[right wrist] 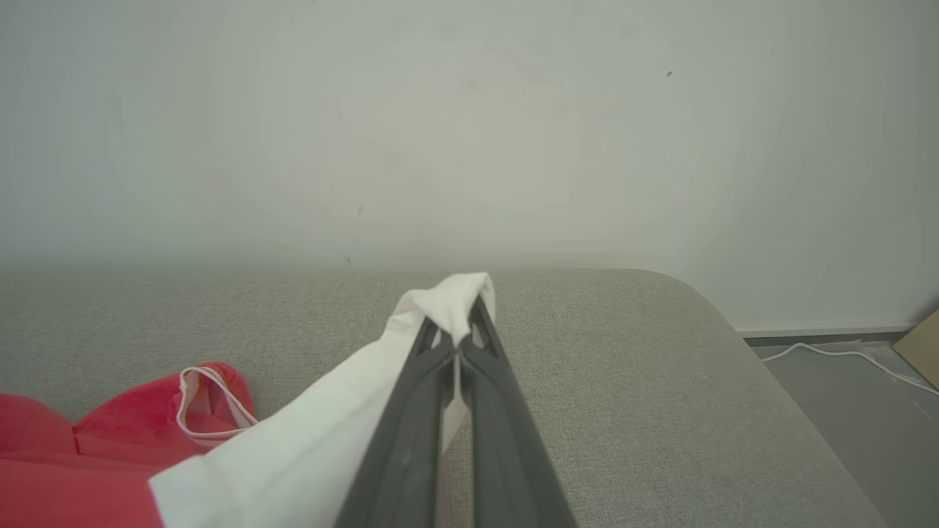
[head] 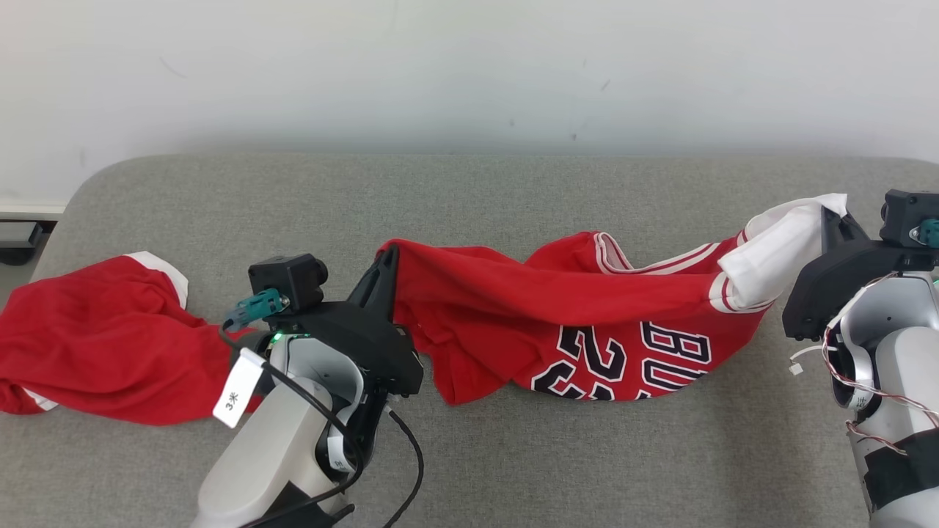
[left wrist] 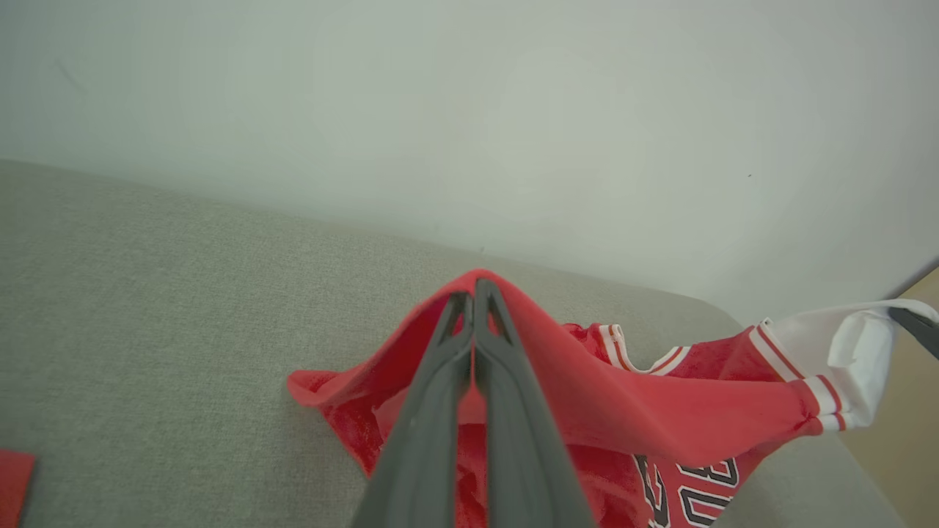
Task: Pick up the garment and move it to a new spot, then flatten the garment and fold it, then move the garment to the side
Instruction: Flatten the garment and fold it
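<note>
A red jersey-style garment [head: 587, 315] with white sleeves and black lettering hangs stretched between my two grippers, its lower part sagging onto the grey padded surface [head: 469, 198]. My left gripper [head: 392, 253] is shut on a red edge of the garment [left wrist: 623, 403], fingers pressed together at the pinched peak [left wrist: 473, 290]. At the right, my right gripper [head: 832, 213] is shut on the white sleeve [right wrist: 308, 455], with cloth draped over its tips [right wrist: 469, 308]. The garment's red body [right wrist: 73, 469] shows low on the left of the right wrist view.
A second red cloth [head: 95, 345] with white trim lies crumpled at the surface's left end. A pale wall [head: 469, 66] stands behind. Off the right end are bare floor, a white cable [right wrist: 843, 356] and a cardboard corner [right wrist: 926, 345].
</note>
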You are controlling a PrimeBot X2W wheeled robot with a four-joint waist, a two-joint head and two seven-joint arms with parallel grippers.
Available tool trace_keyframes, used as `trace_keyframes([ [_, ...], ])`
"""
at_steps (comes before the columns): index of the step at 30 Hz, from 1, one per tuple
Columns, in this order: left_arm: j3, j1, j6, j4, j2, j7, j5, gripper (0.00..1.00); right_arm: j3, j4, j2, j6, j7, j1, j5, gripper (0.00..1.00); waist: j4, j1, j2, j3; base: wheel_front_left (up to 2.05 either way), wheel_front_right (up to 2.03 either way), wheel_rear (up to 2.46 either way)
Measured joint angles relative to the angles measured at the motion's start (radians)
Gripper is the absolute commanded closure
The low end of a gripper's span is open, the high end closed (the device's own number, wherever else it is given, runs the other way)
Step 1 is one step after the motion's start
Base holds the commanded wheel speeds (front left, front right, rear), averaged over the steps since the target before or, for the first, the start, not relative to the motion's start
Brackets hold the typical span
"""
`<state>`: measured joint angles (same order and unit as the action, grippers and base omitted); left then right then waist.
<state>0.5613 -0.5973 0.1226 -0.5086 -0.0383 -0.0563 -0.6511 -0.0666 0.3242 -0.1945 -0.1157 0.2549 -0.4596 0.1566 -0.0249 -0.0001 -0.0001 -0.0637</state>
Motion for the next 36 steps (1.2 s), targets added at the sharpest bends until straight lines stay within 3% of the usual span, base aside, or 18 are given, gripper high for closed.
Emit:
trace_keyframes([
  [8,0.015,0.058,-0.002,0.155,-0.028,0.067,-0.01,1.0,-0.017,-0.045,0.005,0.0,0.0,0.058,0.0,1.0,0.004,0.0002,0.0,0.002,0.0,0.0,0.0],
  [12,0.041,0.1,-0.008,0.299,-0.056,0.086,-0.005,1.0,-0.071,-0.141,-0.004,-0.004,-0.011,0.145,0.01,1.0,-0.006,0.0002,0.0001,0.011,0.0,0.0,0.0],
  [18,0.053,0.238,-0.003,0.542,-0.156,0.118,0.028,1.0,-0.17,-0.385,0.002,-0.008,-0.041,0.302,0.018,1.0,-0.021,0.0,0.0,0.033,0.0,0.0,0.0],
  [24,0.031,0.349,0.002,0.702,-0.235,0.193,0.062,1.0,-0.253,-0.556,0.095,-0.009,-0.012,0.485,0.006,1.0,-0.024,0.0,0.0001,0.04,0.0,0.0,0.0],
  [30,0.029,0.352,0.002,0.677,-0.231,0.305,0.05,1.0,-0.205,-0.539,0.124,-0.009,0.057,0.495,0.017,1.0,-0.011,0.0,0.0001,0.007,0.0,0.0,0.0],
  [36,0.04,0.21,0.002,0.522,-0.172,0.421,0.05,1.0,-0.124,-0.415,0.109,-0.009,0.113,0.325,0.014,1.0,0.007,0.0001,0.0002,-0.055,0.0,0.0,0.0],
])
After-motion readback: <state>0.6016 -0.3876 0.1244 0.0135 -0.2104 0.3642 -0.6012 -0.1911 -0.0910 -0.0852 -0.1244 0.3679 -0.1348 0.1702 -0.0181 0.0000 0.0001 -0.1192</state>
